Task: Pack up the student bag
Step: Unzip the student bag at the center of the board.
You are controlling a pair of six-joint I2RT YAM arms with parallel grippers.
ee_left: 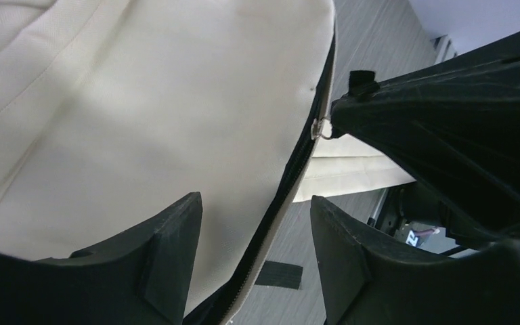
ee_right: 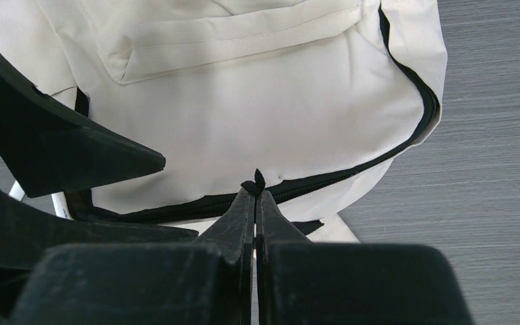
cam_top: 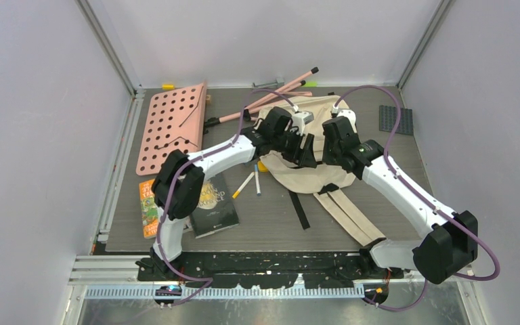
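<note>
Bag [cam_top: 298, 177] lying at 12 o'clock. Right gripper [ee_right: 256, 196] pinching the zip pull [ee_right: 257, 180], probably for unzipping. Left gripper [ee_left: 256, 200], fingers spread, straddling the zip [ee_left: 291, 176], seemingly bracing cloth.

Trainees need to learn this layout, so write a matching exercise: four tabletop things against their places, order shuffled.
Things:
1. pink perforated board
2. dark grey studded plate
3. black book
4. cream cloth student bag

Places:
a. far right
b. centre, between both arms
c. far left
d. near left, beside the left arm

Pairs: 1-c, 2-a, 3-d, 4-b.
</note>
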